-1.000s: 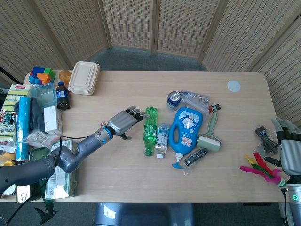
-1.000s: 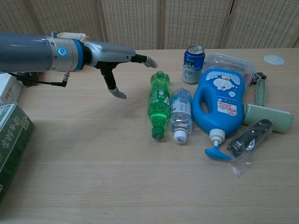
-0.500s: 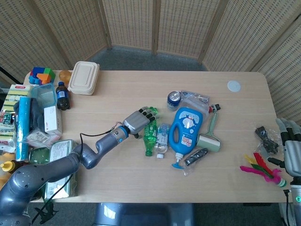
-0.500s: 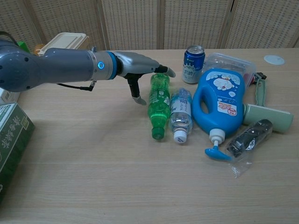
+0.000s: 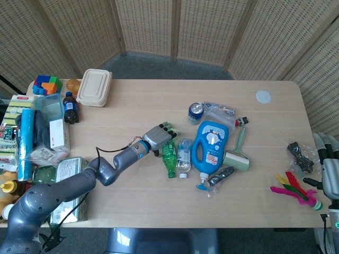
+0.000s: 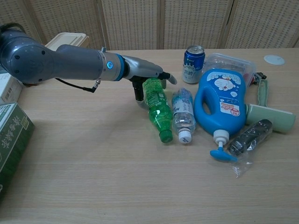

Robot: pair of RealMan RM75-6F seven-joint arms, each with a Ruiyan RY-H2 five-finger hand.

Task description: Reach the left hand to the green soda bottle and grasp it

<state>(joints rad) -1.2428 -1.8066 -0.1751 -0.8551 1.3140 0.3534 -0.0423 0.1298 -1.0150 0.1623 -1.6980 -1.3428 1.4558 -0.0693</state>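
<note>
clear water bottle and blue jug nudged right | left robot hand has advanced onto base of green soda bottle, fingers over it, thumb beside; firm grip cannot be told | bottle now skewed, neck swung toward clear water bottle | right robot hand idle at edge, fingers apart

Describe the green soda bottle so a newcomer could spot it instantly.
Find the big blue detergent jug mid-table; two bottles lie on their sides to its left. The green soda bottle is the outer one, under the left hand, and green, unlike the clear water bottle.
</note>
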